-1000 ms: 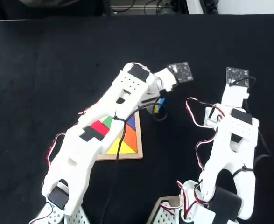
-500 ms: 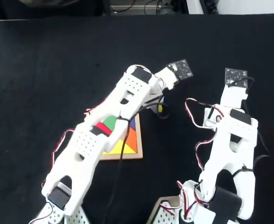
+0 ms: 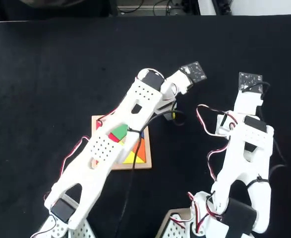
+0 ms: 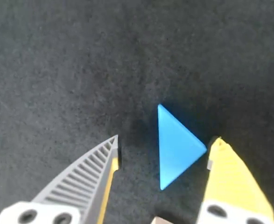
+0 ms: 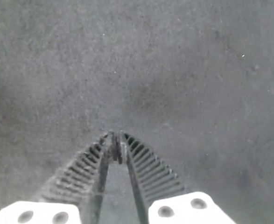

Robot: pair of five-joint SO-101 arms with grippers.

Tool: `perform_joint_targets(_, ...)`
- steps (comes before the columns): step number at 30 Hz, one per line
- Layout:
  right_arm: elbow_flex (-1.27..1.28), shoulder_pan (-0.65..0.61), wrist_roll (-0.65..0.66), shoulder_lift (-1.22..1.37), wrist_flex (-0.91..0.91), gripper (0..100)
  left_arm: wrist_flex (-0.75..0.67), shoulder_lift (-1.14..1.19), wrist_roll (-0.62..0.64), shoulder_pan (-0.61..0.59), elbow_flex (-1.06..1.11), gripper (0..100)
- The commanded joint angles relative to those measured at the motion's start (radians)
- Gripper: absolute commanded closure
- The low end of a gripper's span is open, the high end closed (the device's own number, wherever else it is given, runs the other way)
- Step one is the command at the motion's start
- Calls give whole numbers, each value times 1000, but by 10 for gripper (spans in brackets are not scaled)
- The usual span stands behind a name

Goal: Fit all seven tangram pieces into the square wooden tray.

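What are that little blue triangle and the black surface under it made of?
The blue triangle: probably painted wood, since its face looks flat, matte and evenly coloured; plastic is possible. The black surface: seems cloth or felt, with a fuzzy, speckled, unshiny texture.

The left arm (image 3: 110, 148) lies across the wooden tray (image 3: 135, 166) and covers most of it. Only parts of the coloured pieces there show, so their full shapes cannot be told. In the left wrist view the left tool (image 4: 165, 140) runs off the picture's edge. Beside it, a tan scrap (image 4: 161, 220) is too cut off to identify.
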Motion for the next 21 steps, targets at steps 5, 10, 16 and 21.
perform_joint_targets(5, 7, -35, 3, -33, -18, 988, 57, 15, 74, 1, -74, 722)
perform_joint_targets(10, 7, -35, 3, -33, -18, 988, 68, 14, 74, 5, -76, 797)
perform_joint_targets(16, 7, -35, 3, -33, -18, 988, 64, 14, 74, 12, -76, 797)
perform_joint_targets(21, 7, -35, 3, -33, -18, 988, 68, 14, 74, 12, -76, 801)
